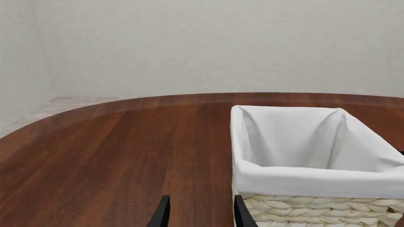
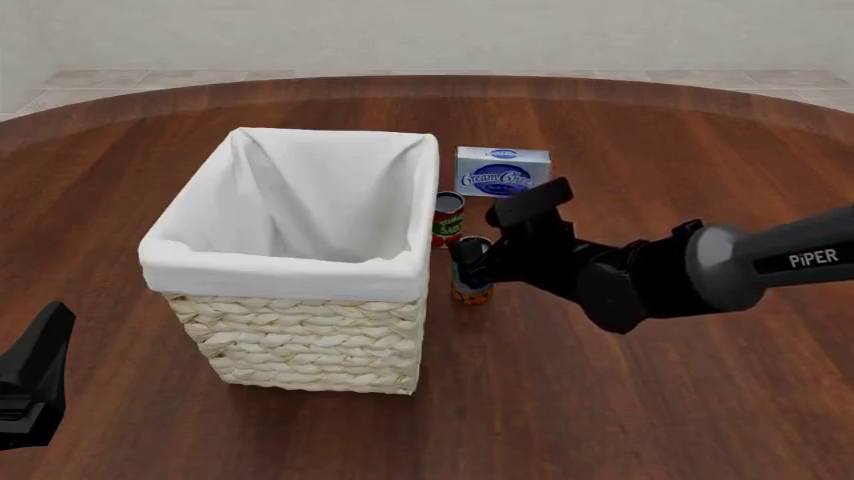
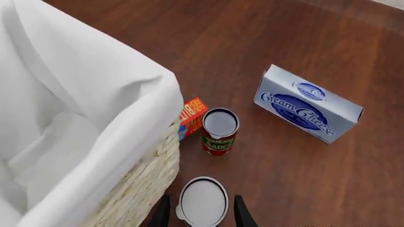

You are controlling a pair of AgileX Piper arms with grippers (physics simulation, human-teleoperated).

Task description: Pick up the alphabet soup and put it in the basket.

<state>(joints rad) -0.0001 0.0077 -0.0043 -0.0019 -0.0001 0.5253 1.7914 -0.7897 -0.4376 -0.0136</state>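
Observation:
The alphabet soup (image 2: 470,287) stands upright on the table, close to the right side of the basket (image 2: 287,265). In the right wrist view its pale top (image 3: 203,201) lies between my two fingers. My right gripper (image 2: 467,262) is open, with a finger on each side of the can and small gaps showing. The basket's white lining fills the left of the right wrist view (image 3: 113,94) and shows in the left wrist view (image 1: 315,182). My left gripper (image 1: 200,215) is open and empty, low at the near left (image 2: 34,385), apart from the basket.
A red can with a green label (image 2: 449,218) stands just beyond the soup, near the basket wall. A blue-and-white cream cheese box (image 2: 502,172) lies farther back. A small orange-red box (image 3: 191,116) is partly hidden beside the basket. The wooden table (image 2: 641,400) stretches around them.

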